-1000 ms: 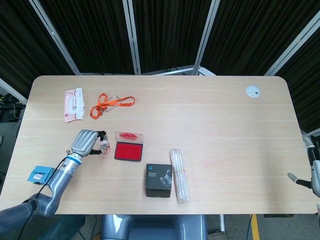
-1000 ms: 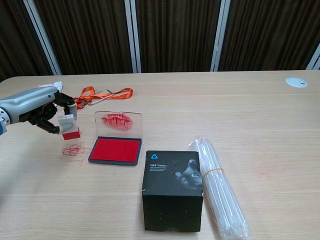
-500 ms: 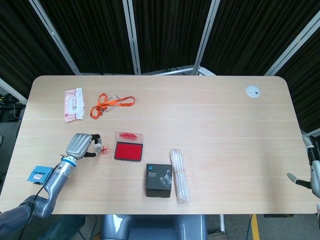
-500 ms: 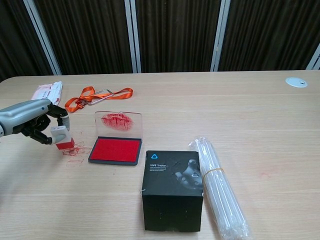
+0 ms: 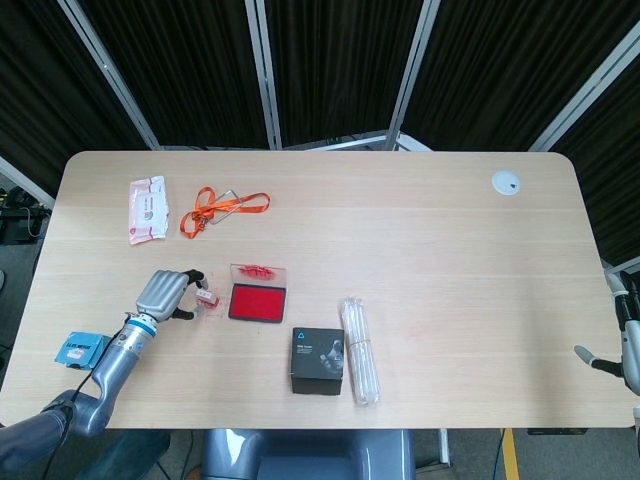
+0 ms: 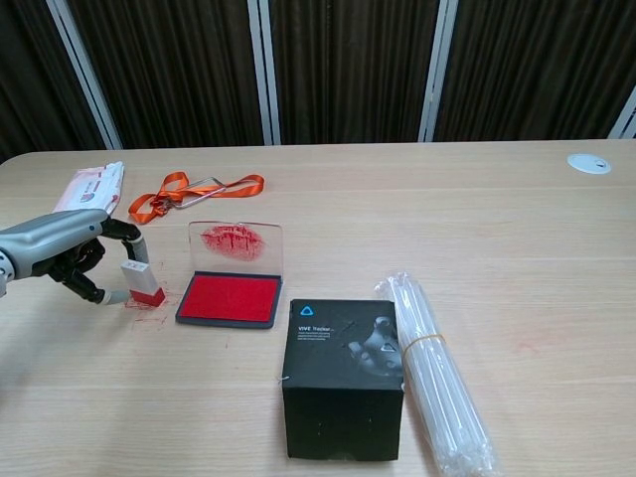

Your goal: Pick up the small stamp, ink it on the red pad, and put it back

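Dark slatted panels back a pale wooden counter (image 6: 417, 199). Left hand (image 6: 62, 260) sits low at the counter's left side, fingers (image 6: 117, 231) curled around the stamp (image 6: 142, 282); thumb side and fingertip appear to pinch its white body. Stamp is upright, red base touching the counter on a patch of red ink smears (image 6: 149, 303), just left of the pad (image 6: 231, 298). Pad is open, its clear lid (image 6: 235, 245) standing upright at the back edge with red marks on it. Orange lanyard (image 6: 189, 189) and a white-and-red packet (image 6: 87, 185) lie well behind the hand. Black box (image 6: 343, 393) stands in front of the pad, to its right; a bundle of clear tubes (image 6: 437, 373) lies just beside the box. White disc (image 6: 588, 163) at the far right corner. Blue tag (image 5: 80, 349) near the left forearm. Right hand (image 5: 628, 345) only partly visible at the head view's right edge, off the counter; cannot tell how its fingers lie.
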`<state>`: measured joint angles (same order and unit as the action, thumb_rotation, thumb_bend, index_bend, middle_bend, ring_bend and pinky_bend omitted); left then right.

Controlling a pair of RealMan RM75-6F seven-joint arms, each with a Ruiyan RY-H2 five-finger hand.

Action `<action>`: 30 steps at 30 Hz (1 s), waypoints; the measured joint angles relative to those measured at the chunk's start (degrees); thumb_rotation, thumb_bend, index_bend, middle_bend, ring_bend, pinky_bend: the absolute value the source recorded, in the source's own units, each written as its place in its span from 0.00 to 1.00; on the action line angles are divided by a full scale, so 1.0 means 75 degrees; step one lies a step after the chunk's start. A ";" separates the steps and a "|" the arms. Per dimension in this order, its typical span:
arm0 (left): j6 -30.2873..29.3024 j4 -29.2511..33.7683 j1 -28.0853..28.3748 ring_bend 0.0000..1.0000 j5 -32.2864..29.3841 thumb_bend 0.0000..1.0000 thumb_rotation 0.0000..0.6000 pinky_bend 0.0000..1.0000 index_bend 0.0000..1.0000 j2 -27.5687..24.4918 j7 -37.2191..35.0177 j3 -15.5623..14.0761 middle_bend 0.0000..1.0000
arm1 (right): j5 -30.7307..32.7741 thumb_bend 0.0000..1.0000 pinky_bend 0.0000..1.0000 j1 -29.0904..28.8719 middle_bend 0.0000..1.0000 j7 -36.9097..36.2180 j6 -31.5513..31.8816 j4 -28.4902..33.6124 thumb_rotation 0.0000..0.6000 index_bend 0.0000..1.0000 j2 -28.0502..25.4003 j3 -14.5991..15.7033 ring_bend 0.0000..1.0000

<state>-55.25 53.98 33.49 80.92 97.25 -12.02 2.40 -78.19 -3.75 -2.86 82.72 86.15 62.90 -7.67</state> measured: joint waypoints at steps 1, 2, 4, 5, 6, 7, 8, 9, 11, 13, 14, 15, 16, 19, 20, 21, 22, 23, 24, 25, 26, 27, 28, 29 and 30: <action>-0.0005 0.0005 -0.0003 0.79 0.0005 0.15 1.00 0.91 0.36 -0.0006 0.0004 -0.0001 0.32 | -0.0002 0.00 0.00 -0.0002 0.00 0.0000 0.0001 0.0003 1.00 0.00 -0.0002 -0.0001 0.00; -0.0020 0.0015 -0.0009 0.79 0.0016 0.14 1.00 0.90 0.35 -0.0014 0.0007 -0.0002 0.31 | -0.0004 0.00 0.00 -0.0001 0.00 0.0000 0.0002 0.0007 1.00 0.00 -0.0004 -0.0001 0.00; -0.0054 0.0032 -0.0017 0.79 0.0037 0.14 1.00 0.90 0.34 -0.0026 0.0011 -0.0004 0.29 | -0.0010 0.00 0.00 0.0001 0.00 0.0000 0.0009 0.0016 1.00 0.00 -0.0007 0.0002 0.00; -0.0086 0.0051 -0.0024 0.79 0.0055 0.14 1.00 0.90 0.34 -0.0039 0.0010 -0.0005 0.29 | -0.0012 0.00 0.00 0.0002 0.00 -0.0001 0.0010 0.0018 1.00 0.00 -0.0008 0.0002 0.00; -0.0113 0.0070 -0.0030 0.79 0.0071 0.14 1.00 0.90 0.33 -0.0053 0.0009 -0.0007 0.28 | -0.0013 0.00 0.00 0.0002 0.00 -0.0002 0.0011 0.0021 1.00 0.00 -0.0009 0.0003 0.00; -0.0139 0.0088 -0.0036 0.78 0.0086 0.14 1.00 0.90 0.32 -0.0068 0.0011 -0.0009 0.27 | -0.0015 0.00 0.00 0.0003 0.00 -0.0004 0.0011 0.0025 1.00 0.00 -0.0011 0.0005 0.00; -0.0181 0.0113 -0.0045 0.78 0.0107 0.14 1.00 0.90 0.32 -0.0092 0.0021 -0.0010 0.26 | -0.0019 0.00 0.00 0.0003 0.00 -0.0006 0.0012 0.0029 1.00 0.00 -0.0012 0.0006 0.00; -0.0221 0.0137 -0.0053 0.78 0.0120 0.13 1.00 0.90 0.31 -0.0114 0.0029 -0.0009 0.25 | -0.0023 0.00 0.00 0.0003 0.00 -0.0011 0.0014 0.0037 1.00 0.00 -0.0015 0.0006 0.00; -0.0355 0.0226 -0.0081 0.77 0.0145 0.11 1.00 0.89 0.30 -0.0185 0.0041 0.0011 0.24 | -0.0041 0.00 0.00 0.0004 0.00 -0.0026 0.0023 0.0060 1.00 0.00 -0.0028 0.0007 0.00; -0.0537 0.0355 -0.0119 0.75 0.0175 0.07 1.00 0.87 0.29 -0.0287 0.0056 0.0043 0.23 | -0.0062 0.00 0.00 0.0011 0.00 -0.0051 0.0036 0.0076 1.00 0.00 -0.0039 0.0015 0.00; -0.0696 0.0469 -0.0151 0.72 0.0202 0.04 1.00 0.84 0.27 -0.0380 0.0077 0.0069 0.21 | -0.0072 0.00 0.00 0.0013 0.00 -0.0064 0.0042 0.0083 1.00 0.00 -0.0046 0.0018 0.00; -0.0834 0.0569 -0.0180 0.67 0.0226 0.02 1.00 0.79 0.25 -0.0459 0.0098 0.0090 0.17 | -0.0086 0.00 0.00 0.0017 0.00 -0.0078 0.0051 0.0091 1.00 0.00 -0.0054 0.0020 0.00; -0.0985 0.0681 -0.0214 0.62 0.0250 0.01 1.00 0.75 0.22 -0.0546 0.0123 0.0113 0.13 | -0.0107 0.00 0.00 0.0022 0.00 -0.0095 0.0068 0.0104 1.00 0.00 -0.0065 0.0025 0.00; -0.1546 0.1108 -0.0369 0.34 0.0316 0.00 1.00 0.44 0.07 -0.0873 0.0236 0.0203 0.01 | -0.0174 0.00 0.00 0.0037 0.00 -0.0141 0.0122 0.0149 1.00 0.00 -0.0092 0.0034 0.00; -0.1782 0.1319 -0.0459 0.21 0.0330 0.00 1.00 0.27 0.03 -0.1033 0.0316 0.0234 0.00 | -0.0202 0.00 0.00 0.0042 0.00 -0.0158 0.0142 0.0169 1.00 0.00 -0.0103 0.0039 0.00; -0.1950 0.1494 -0.0536 0.10 0.0331 0.00 1.00 0.13 0.00 -0.1165 0.0406 0.0250 0.00 | -0.0238 0.00 0.00 0.0048 0.00 -0.0179 0.0166 0.0194 1.00 0.00 -0.0117 0.0045 0.00; -0.2092 0.1675 -0.0614 0.05 0.0324 0.00 1.00 0.06 0.00 -0.1297 0.0534 0.0259 0.00 | -0.0289 0.00 0.00 0.0056 0.00 -0.0209 0.0196 0.0231 1.00 0.00 -0.0138 0.0055 0.00; -0.2227 0.1918 -0.0725 0.01 0.0302 0.00 1.00 0.02 0.00 -0.1478 0.0758 0.0263 0.00 | -0.0327 0.00 0.00 0.0061 0.00 -0.0233 0.0217 0.0262 1.00 0.00 -0.0156 0.0063 0.00; -0.2310 0.2124 -0.0812 0.00 0.0278 0.00 1.00 0.00 0.00 -0.1616 0.0957 0.0264 0.00 | -0.0366 0.00 0.00 0.0065 0.00 -0.0257 0.0238 0.0292 1.00 0.00 -0.0173 0.0070 0.00; -0.2400 0.2354 -0.0906 0.00 0.0248 0.00 1.00 0.00 0.00 -0.1757 0.1174 0.0262 0.00 | -0.0419 0.00 0.00 0.0070 0.00 -0.0285 0.0266 0.0328 1.00 0.00 -0.0194 0.0080 0.00; -0.2547 0.2691 -0.1044 0.00 0.0201 0.00 1.00 0.00 0.00 -0.1948 0.1466 0.0256 0.00 | -0.0459 0.00 0.00 0.0074 0.00 -0.0303 0.0289 0.0350 1.00 0.00 -0.0209 0.0089 0.00; -0.2671 0.2964 -0.1154 0.00 0.0165 0.00 1.00 0.00 0.00 -0.2092 0.1687 0.0248 0.00 | -0.0499 0.00 0.00 0.0079 0.00 -0.0322 0.0312 0.0368 1.00 0.00 -0.0225 0.0099 0.00; -0.2811 0.3247 -0.1270 0.00 0.0132 0.00 1.00 0.00 0.00 -0.2237 0.1915 0.0239 0.00 | -0.0540 0.00 0.00 0.0088 0.00 -0.0355 0.0338 0.0390 1.00 0.00 -0.0246 0.0113 0.00; -0.3033 0.3632 -0.1440 0.00 0.0097 0.00 1.00 0.00 0.00 -0.2424 0.2227 0.0224 0.00 | -0.0563 0.00 0.00 0.0095 0.00 -0.0385 0.0356 0.0403 1.00 0.00 -0.0261 0.0121 0.00; -0.3226 0.3920 -0.1573 0.00 0.0079 0.00 1.00 0.00 0.00 -0.2556 0.2462 0.0212 0.00 | -0.0584 0.00 0.00 0.0101 0.00 -0.0414 0.0373 0.0413 1.00 0.00 -0.0275 0.0128 0.00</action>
<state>-79.45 83.38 21.69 81.51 78.07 6.45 3.99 -82.58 -2.99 -5.96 85.52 89.25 60.84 -6.71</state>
